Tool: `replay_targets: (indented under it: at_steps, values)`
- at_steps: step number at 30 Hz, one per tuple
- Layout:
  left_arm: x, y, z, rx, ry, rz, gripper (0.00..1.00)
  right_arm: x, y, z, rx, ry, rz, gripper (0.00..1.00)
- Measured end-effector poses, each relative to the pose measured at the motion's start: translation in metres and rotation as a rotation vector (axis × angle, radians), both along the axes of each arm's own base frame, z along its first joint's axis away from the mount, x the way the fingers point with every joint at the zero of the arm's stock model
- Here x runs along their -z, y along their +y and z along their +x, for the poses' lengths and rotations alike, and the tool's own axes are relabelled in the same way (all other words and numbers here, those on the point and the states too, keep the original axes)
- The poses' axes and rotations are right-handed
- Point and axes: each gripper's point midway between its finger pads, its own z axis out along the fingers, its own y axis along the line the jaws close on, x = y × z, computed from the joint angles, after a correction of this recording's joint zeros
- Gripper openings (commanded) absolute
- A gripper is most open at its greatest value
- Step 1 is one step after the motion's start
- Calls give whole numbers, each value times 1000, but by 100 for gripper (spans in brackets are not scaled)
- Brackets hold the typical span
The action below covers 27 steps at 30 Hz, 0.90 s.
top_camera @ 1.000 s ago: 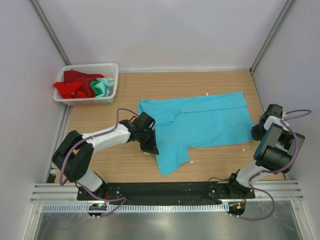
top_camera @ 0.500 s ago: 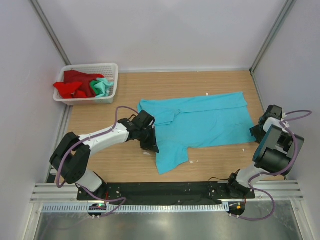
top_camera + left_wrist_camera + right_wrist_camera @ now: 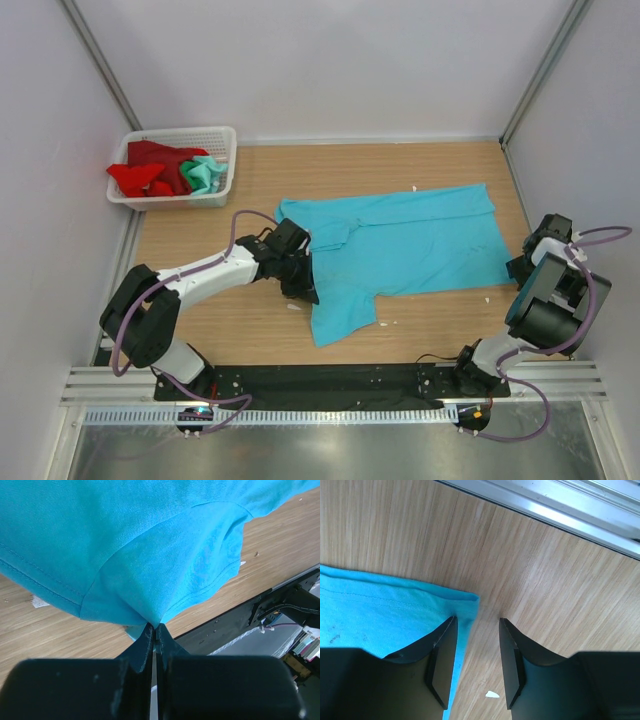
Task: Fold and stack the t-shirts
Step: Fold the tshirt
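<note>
A sky-blue t-shirt (image 3: 410, 245) lies spread on the wooden table, collar to the left. My left gripper (image 3: 298, 285) is shut on the shirt's near left sleeve (image 3: 165, 575), pinching the cloth at the fingertips. My right gripper (image 3: 476, 622) is open and empty, low over the table at the shirt's right hem corner (image 3: 465, 602); the corner lies by the left finger, with bare wood between the jaws. A red t-shirt (image 3: 150, 172) and a mint green one (image 3: 205, 173) lie crumpled in the basket.
A white mesh basket (image 3: 220, 140) stands at the far left corner. Metal rails run along the table's right edge (image 3: 560, 500) and near edge (image 3: 330, 385). Small white scraps lie on the wood (image 3: 491, 694). Bare wood lies near the front middle.
My left gripper has lifted the sleeve slightly. My right gripper has shifted slightly right near the hem corner.
</note>
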Motion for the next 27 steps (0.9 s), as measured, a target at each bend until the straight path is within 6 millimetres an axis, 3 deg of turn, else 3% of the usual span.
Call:
replay_targets:
  at_steps: [7,9,10,13,21,27]
  values:
    - [0,1,0,-1,5,-2,0,4,-2,1,2,7,5,41]
    - [0,0,0,0,6,-4,0,4,-5,4,-2,6,3,32]
    - [-1,0,0,0,6,-6,0,4,-6,6,-6,5,2,21]
    - [-2,-1,0,3,6,-14,0,5,-10,14,-12,-8,1,2]
    - [-9,-5,1,11,-14,-42,0,4,-13,21,-6,-28,-1,1]
    - [-27,-6,4,34,-71,-74,0,1,0,13,12,-21,48,1]
